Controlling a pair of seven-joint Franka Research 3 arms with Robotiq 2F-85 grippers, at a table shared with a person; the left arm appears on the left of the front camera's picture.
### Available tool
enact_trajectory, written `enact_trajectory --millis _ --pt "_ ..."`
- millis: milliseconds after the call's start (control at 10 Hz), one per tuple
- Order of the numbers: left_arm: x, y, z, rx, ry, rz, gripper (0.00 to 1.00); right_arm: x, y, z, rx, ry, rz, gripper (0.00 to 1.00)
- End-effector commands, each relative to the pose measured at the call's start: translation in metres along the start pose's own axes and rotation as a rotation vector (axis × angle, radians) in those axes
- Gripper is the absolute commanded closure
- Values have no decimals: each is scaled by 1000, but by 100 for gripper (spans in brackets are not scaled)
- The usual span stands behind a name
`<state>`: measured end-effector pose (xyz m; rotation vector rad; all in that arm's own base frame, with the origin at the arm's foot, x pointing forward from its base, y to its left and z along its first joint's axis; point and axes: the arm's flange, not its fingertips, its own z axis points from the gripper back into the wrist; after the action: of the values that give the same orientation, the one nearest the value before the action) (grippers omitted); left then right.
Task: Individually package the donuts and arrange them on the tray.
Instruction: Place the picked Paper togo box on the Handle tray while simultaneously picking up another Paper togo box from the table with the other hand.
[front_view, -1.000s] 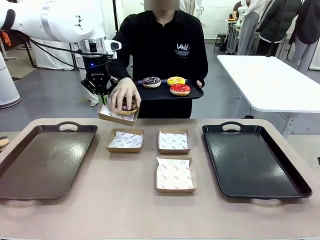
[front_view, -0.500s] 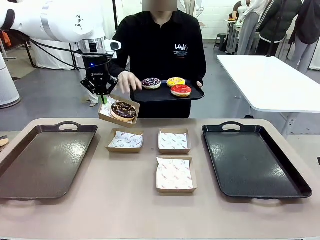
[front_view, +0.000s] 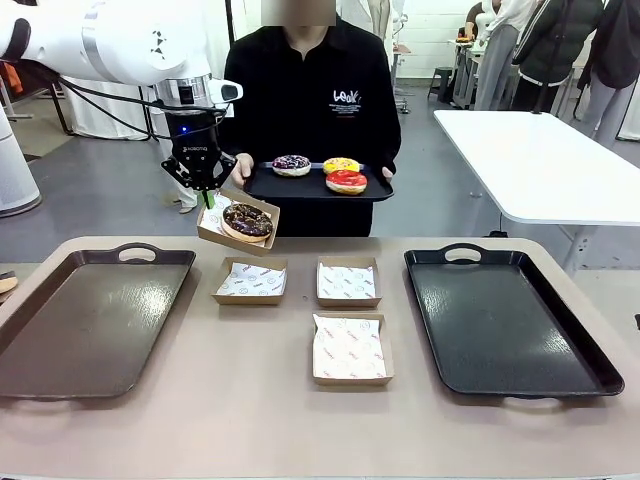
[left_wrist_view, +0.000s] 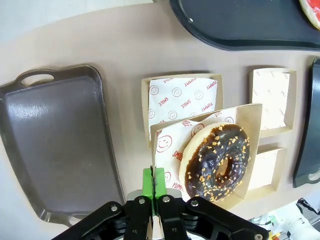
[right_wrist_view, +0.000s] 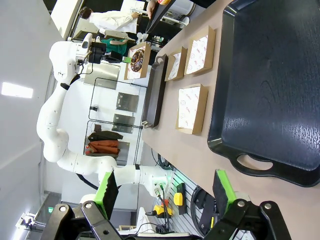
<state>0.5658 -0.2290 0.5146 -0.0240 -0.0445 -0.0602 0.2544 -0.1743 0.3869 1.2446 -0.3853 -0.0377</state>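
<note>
A brown tray (front_view: 90, 320) is lying at the left end of the bench (front_view: 250, 430). Above its far corner the left gripper (front_view: 207, 197) is hanging in the air. Its jaws are closed on the edge of a paper-lined cardboard box (front_view: 209, 227), and the chocolate donut (front_view: 247, 220) with sprinkles is sitting inside this tilted box. Behind, a person is holding a small black tray (front_view: 268, 186) that is carrying the purple donut (front_view: 291, 164), the yellow donut (front_view: 341, 164) and the red donut (front_view: 346, 181). Three more lined boxes (front_view: 349, 348) are lying in the middle of the bench. A large black tray (front_view: 510, 320) is lying at the right. Near its handle the right gripper (right_wrist_view: 165, 190) is hovering with jaws wide apart, gripping nothing.
</note>
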Motion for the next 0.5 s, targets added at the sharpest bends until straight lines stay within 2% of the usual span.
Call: enact_trajectory --millis 0,200,400 --pt "-2 -1 0 -3 2 19 100 0 1 1 8 -6 3 0" --pt "0 0 0 0 0 0 99 0 0 0 0 0 0 0" --pt "-33 21 22 -2 10 -61 99 14 30 -23 -53 71 54 0"
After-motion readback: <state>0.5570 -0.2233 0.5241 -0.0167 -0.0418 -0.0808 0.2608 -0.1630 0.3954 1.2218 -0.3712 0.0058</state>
